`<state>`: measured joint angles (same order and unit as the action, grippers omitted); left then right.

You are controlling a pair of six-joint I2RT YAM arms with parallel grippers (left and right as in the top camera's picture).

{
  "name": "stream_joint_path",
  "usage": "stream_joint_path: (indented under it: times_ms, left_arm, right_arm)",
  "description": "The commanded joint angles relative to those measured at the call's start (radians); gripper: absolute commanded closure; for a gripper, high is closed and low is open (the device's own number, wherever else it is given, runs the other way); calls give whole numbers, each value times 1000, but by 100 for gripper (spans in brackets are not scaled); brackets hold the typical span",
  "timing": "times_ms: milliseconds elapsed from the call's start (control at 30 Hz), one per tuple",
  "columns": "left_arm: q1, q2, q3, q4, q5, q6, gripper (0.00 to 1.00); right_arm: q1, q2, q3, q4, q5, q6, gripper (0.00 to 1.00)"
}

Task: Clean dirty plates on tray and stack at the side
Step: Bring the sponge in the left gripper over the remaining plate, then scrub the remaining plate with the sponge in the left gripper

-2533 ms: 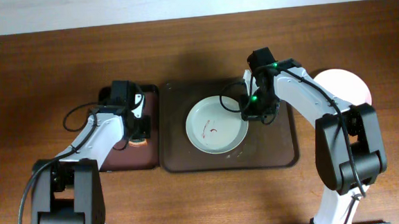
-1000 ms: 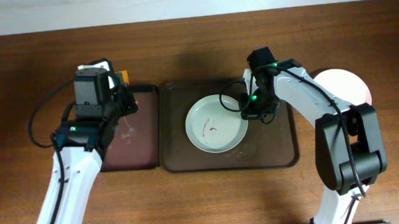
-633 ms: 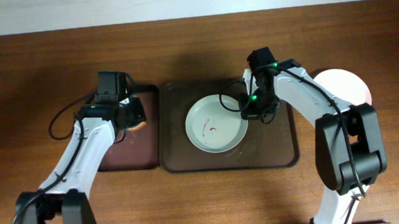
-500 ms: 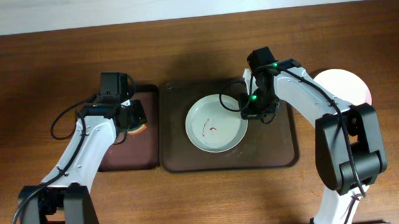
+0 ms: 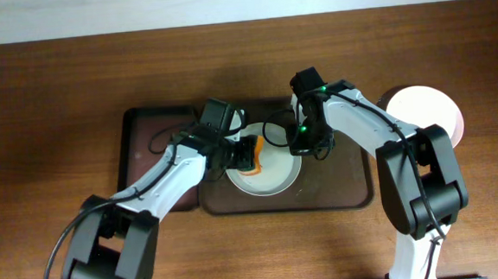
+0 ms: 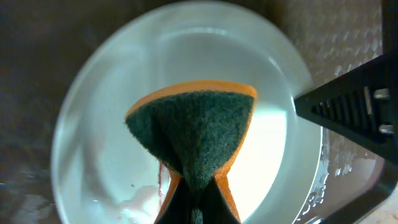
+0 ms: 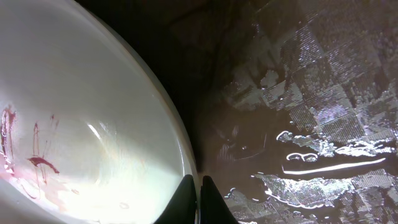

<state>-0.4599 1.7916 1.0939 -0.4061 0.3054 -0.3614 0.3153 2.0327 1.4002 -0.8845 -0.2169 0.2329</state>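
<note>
White plate (image 5: 274, 174) w/ red smears (image 7: 36, 158) on tray (image 5: 339, 190); L pincer (image 6: 198, 208) clamps sponge (image 6: 199, 130), R pincer (image 7: 200, 199) seemingly pinching rim (image 7: 177, 134).

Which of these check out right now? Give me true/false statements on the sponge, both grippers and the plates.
1. The left gripper holds a sponge over the white plate. True.
2. The right gripper is open, clear of the white plate. False: it is pinched on the plate's rim.
3. The white plate is spotless. False: red stains show inside it.
4. A pink plate sits on the table, outside the tray. True.
5. The white plate lies on the bare table. False: it lies in the tray.
</note>
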Motion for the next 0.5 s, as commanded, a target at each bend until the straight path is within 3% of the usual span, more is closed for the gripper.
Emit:
stream_joint_path:
  times_ms: [0, 367, 467]
  left_arm:
    - [-11, 41, 3, 19, 117, -46, 100]
    - [-30, 108, 3, 103, 139, -150, 100]
    - [-28, 127, 3, 100, 63, -149, 100]
  right_arm:
    - [5, 15, -10, 3, 27, 9, 96]
    - [5, 18, -10, -1, 27, 9, 96]
    - [5, 18, -10, 0, 27, 9, 96]
